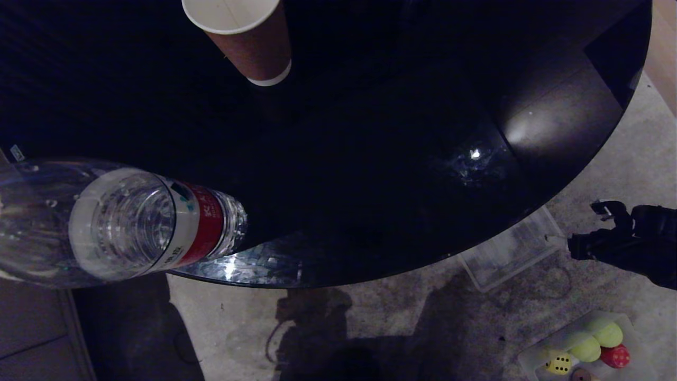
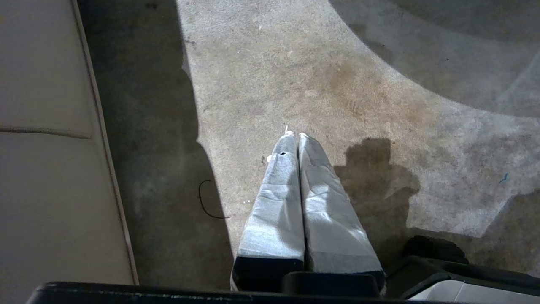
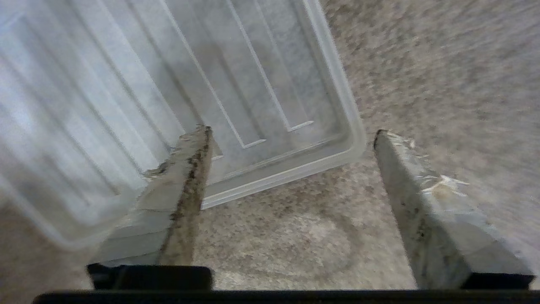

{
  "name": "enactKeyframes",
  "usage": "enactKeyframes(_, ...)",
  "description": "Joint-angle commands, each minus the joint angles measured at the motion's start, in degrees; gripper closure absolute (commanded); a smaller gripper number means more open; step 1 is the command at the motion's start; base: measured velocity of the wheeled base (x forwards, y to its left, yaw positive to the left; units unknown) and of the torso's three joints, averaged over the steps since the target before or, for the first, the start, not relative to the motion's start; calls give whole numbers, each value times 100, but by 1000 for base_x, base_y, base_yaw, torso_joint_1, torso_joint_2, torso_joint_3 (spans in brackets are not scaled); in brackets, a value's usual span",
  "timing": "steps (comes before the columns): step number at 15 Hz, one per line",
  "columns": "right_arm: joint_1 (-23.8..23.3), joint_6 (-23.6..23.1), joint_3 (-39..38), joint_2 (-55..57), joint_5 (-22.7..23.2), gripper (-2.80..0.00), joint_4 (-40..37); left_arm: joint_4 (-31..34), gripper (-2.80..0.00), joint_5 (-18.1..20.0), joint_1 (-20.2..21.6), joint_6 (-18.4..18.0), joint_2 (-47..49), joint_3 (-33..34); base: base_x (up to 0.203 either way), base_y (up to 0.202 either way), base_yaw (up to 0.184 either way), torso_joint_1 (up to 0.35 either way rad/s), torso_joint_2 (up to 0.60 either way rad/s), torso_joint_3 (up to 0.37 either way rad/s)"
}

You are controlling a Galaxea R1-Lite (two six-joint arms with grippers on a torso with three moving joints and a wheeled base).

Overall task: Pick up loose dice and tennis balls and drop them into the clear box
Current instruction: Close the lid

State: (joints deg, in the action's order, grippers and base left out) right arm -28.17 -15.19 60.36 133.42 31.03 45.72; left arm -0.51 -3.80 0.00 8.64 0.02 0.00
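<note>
The clear box (image 1: 531, 357) lies on the carpet at the lower right of the head view. Inside it are two tennis balls (image 1: 606, 332) (image 1: 583, 346), a yellow die (image 1: 559, 363), a red die (image 1: 615, 356) and part of a tan die (image 1: 581, 375). My right arm (image 1: 629, 243) reaches in from the right edge, above the box. My right gripper (image 3: 292, 131) is open and empty, low over the carpet at a corner of the ribbed lid (image 3: 261, 84). My left gripper (image 2: 295, 135) is shut and empty, parked over the floor.
A round black table (image 1: 370, 159) fills most of the head view, bearing a paper cup (image 1: 248, 37) and a water bottle (image 1: 137, 222). The ribbed lid (image 1: 510, 254) pokes out from under the table's edge. A beige sofa (image 2: 46, 147) borders the carpet on the left side.
</note>
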Motion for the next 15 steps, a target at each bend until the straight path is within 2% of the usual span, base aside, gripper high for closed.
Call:
enactKeyframes(1, -189, -29, 103, 134, 280, -280, 33, -2, 0, -1, 0, 6, -10, 0, 0, 0, 0, 0, 0, 0)
enactKeyframes(5, -294, -333, 427, 403, 552, -280, -10, -2, 0, -7, 0, 6, -2, 0, 0, 0, 0, 0, 0, 0)
enactKeyframes(8, -294, -385, 734, 646, 854, -280, -11, -2, 0, -7, 0, 6, -2, 0, 0, 0, 0, 0, 0, 0)
enactKeyframes(15, -333, -446, 1273, 1077, 1024, -280, -19, -2, 0, 2, 0, 6, -2, 0, 0, 0, 0, 0, 0, 0)
